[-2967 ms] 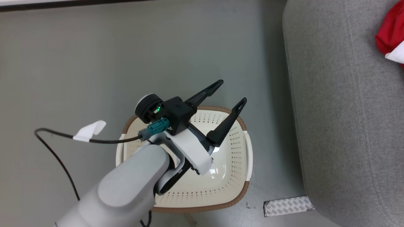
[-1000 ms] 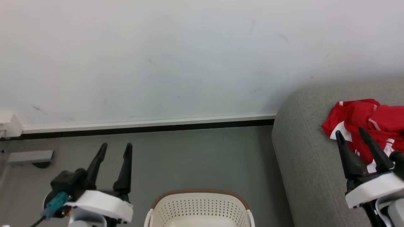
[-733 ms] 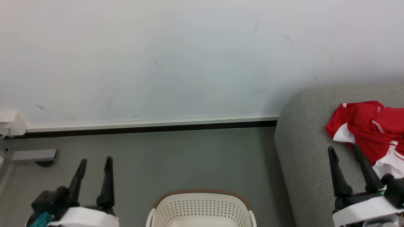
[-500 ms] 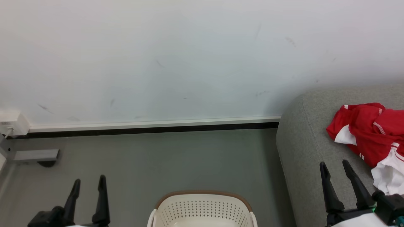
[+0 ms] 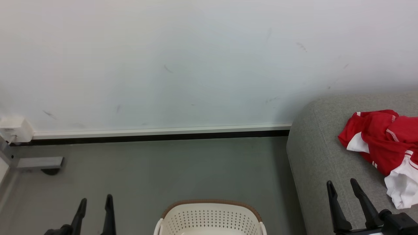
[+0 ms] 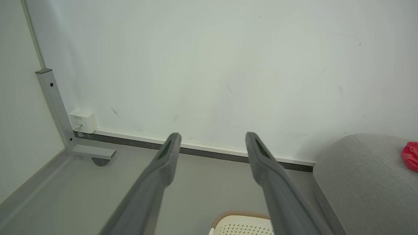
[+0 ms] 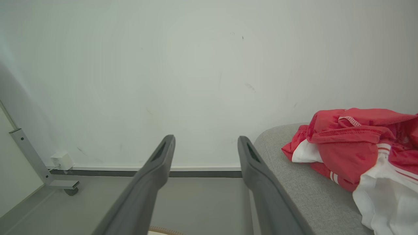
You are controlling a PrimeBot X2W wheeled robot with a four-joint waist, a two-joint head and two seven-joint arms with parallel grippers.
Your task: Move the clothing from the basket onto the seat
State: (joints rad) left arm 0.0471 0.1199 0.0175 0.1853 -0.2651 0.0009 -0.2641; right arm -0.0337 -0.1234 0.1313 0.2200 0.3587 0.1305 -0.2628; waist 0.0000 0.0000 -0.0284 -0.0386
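clothing (image 5: 382,143) on seat (image 5: 320,156) | basket (image 5: 210,217) on floor (image 5: 163,169) | wall box (image 5: 14,129) far left

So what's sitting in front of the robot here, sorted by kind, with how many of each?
grippers: 2, the left gripper and the right gripper, both open
basket: 1, cream with a brown rim
seat: 1, grey
clothing: 1 red and white heap on the seat; separate garments can't be counted
wall box: 1, white
Total: 6
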